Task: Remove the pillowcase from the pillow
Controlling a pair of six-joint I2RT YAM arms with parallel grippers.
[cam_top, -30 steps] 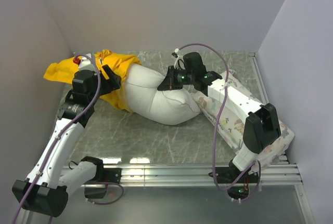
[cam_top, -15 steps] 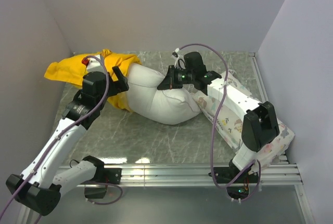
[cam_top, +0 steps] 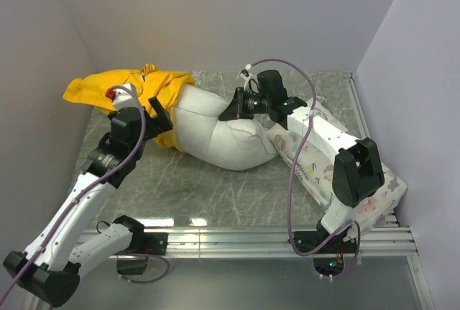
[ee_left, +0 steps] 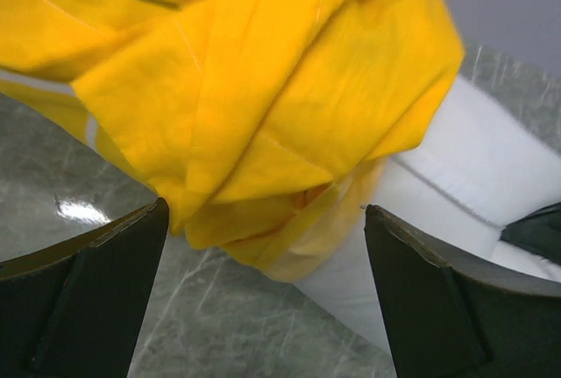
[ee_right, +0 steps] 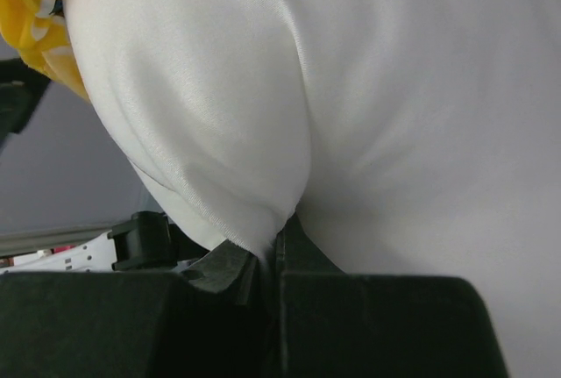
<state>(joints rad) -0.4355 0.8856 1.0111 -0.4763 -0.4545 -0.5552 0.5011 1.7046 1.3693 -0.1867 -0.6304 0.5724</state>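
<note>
The plain white pillow (cam_top: 219,134) lies across the middle of the table, its left end still inside the yellow pillowcase (cam_top: 97,87), which is bunched at the back left. My right gripper (cam_top: 231,114) is shut on a pinch of the pillow's fabric (ee_right: 263,246) at its top edge. My left gripper (cam_top: 164,114) is open at the pillowcase's bunched edge, its jaws wide apart with the crumpled yellow cloth (ee_left: 263,132) and white pillow (ee_left: 491,167) just ahead of them; nothing is gripped.
A second white pillow printed with small animals and leaves (cam_top: 359,180) lies along the right side under my right arm. Grey walls stand close at the left, back and right. A metal rail (cam_top: 251,238) runs along the near edge.
My left gripper has moved a little nearer, along the pillowcase's edge. The yellow cloth has shifted slightly. The right gripper has held its pinch, barely moving.
</note>
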